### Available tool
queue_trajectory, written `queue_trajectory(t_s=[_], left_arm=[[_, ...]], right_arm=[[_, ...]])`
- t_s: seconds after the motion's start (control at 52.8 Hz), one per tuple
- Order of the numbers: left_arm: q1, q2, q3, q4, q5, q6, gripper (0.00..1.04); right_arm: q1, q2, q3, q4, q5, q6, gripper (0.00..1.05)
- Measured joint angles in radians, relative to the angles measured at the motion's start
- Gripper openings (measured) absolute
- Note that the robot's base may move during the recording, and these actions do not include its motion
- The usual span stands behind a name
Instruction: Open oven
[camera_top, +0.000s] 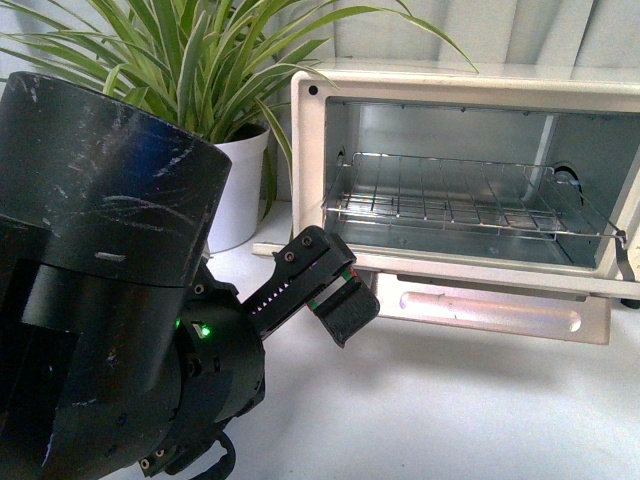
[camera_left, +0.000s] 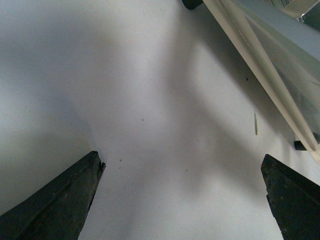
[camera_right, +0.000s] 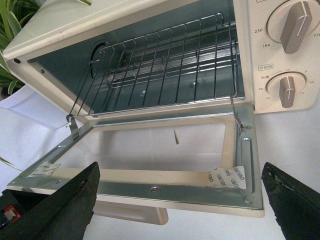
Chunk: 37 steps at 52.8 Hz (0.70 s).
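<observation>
Straight ahead of the right jaws, close in: the oven (camera_right: 150, 30), standing on the white counter (camera_top: 450, 410) with its door (camera_right: 155, 185) dropped open and lying nearly level. Beside the left jaws too, the door's left corner near them in the front view; cannot tell from there whether they touch it.

Right jaws spread wide, black fingers (camera_right: 60, 205) at either side of the open door, gripping nothing. Left jaws likewise wide apart, fingers (camera_left: 55, 200) over bare counter, nothing between them and only the door's cream edge and glass off to one side.

Boxy cream-white painted shell with rounded corners. Shiny sheet-metal inside, dully reflecting. Thin chrome wire rack (camera_top: 470, 195) of parallel bars, hooked at both front corners to the door's arms. Clear glass pane in a cream frame, with a white printed sticker (camera_right: 227, 177) on one corner. Long rounded bar handle (camera_top: 490, 312) along the door's outer edge. Two cream dials (camera_right: 295, 25) with printed numbers beside the opening. Small black foot (camera_left: 192, 3) under the body. Behind, a plant (camera_top: 190, 60) with long striped leaves in a smooth white pot (camera_top: 240, 190).
</observation>
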Motion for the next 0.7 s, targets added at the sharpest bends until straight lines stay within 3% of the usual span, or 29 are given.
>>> queue_trajectory(t_s=[0.701], left_arm=[[-0.074, -0.001, 0.0, -0.063, -0.183, 0.428, 0.98]], right_arm=[[-0.008, 0.0, -0.021, 0.017, -0.019, 0.0, 0.95]])
